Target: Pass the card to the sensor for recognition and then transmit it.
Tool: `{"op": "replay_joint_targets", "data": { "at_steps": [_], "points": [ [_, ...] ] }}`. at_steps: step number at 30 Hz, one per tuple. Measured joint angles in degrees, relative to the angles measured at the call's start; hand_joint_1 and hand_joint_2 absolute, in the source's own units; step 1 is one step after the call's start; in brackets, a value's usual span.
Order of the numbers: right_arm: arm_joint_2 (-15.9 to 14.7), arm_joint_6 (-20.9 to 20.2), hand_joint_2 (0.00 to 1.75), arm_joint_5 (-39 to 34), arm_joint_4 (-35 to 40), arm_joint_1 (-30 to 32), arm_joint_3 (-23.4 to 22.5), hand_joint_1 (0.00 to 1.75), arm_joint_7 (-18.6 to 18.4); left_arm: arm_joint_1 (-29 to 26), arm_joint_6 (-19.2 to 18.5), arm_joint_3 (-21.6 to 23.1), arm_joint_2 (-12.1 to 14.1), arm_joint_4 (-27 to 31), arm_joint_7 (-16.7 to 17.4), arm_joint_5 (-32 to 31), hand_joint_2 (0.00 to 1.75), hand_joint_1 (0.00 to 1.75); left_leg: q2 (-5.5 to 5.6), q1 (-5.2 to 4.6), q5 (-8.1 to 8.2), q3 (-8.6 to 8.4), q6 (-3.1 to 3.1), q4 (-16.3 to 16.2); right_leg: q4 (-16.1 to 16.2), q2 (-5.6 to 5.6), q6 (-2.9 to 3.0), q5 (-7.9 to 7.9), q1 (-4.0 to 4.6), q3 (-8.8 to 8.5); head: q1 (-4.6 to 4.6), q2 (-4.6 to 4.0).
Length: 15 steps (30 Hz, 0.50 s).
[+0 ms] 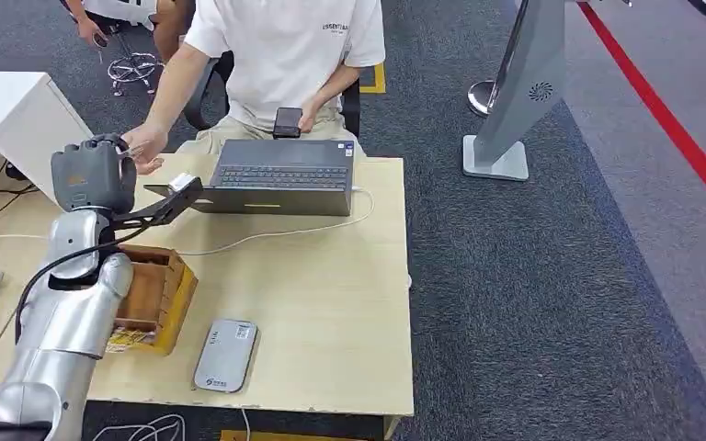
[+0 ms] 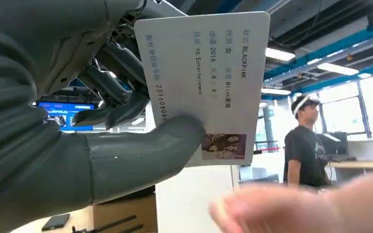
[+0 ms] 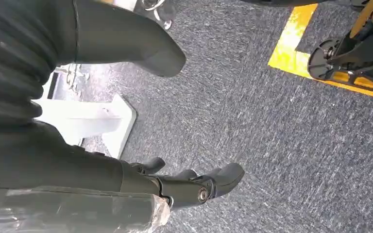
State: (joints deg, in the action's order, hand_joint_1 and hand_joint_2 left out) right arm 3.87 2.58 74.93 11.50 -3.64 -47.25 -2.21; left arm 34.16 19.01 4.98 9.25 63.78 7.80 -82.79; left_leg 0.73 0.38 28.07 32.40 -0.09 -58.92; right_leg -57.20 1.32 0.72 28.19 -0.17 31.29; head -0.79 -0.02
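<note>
Left robot hand (image 2: pixel 92 121) is raised above the far left of the wooden worktop (image 1: pixel 331 303), pinching the white card (image 2: pixel 209 77) between thumb and fingers; a seated person's hand (image 1: pixel 144 145) reaches just beside it. Right robot hand (image 3: pixel 126 145) hangs over grey carpet (image 3: pixel 272 145), holding nothing, fingers loosely apart.

From my left wrist feed, a person's hand (image 2: pixel 301 206) just below the card (image 2: pixel 209 82) is blurred; the thumb (image 2: pixel 141 155) hides the card's lower corner.

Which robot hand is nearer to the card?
Left. The left hand holds the card between thumb and fingers; the right hand hangs over the carpet, away from it.
</note>
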Motion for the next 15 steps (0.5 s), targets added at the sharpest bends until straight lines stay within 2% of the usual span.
{"op": "replay_joint_targets", "data": {
  "at_steps": [3,6,10,15],
  "points": [
    [0.0,0.1,1.75,0.0,0.0,0.0,0.0,0.00,0.0,-0.7,1.8,0.0,-0.2,0.4,-0.4,0.4,1.75,1.75,-0.01,0.00,0.00,0.00,0.00,0.0,0.0,0.01,0.00,0.00,0.00,0.00,0.00,0.00],
    [0.0,0.2,1.75,0.0,0.0,0.1,0.0,0.00,0.0,-3.5,6.2,0.0,-1.3,3.7,-2.3,1.9,1.75,1.75,-0.01,-0.01,0.01,0.00,0.01,0.0,0.0,0.01,0.00,0.00,-0.01,0.00,0.04,0.00],
    [0.0,0.8,1.75,-0.4,-0.2,0.2,0.0,0.00,-0.3,-10.9,9.6,1.6,-3.7,13.4,-4.6,2.2,1.75,1.75,0.04,-0.07,0.04,0.03,0.04,0.0,0.0,0.00,-0.03,0.03,-0.04,0.01,-0.04,0.00],
    [0.0,1.0,1.75,-0.4,-0.2,0.5,0.0,0.00,-0.3,-18.6,10.2,6.4,-5.2,24.6,-5.2,0.0,1.75,1.75,-0.02,-0.08,0.10,0.04,0.07,0.0,0.0,0.01,-0.03,0.03,-0.05,0.04,0.00,0.00]
  ]
}}
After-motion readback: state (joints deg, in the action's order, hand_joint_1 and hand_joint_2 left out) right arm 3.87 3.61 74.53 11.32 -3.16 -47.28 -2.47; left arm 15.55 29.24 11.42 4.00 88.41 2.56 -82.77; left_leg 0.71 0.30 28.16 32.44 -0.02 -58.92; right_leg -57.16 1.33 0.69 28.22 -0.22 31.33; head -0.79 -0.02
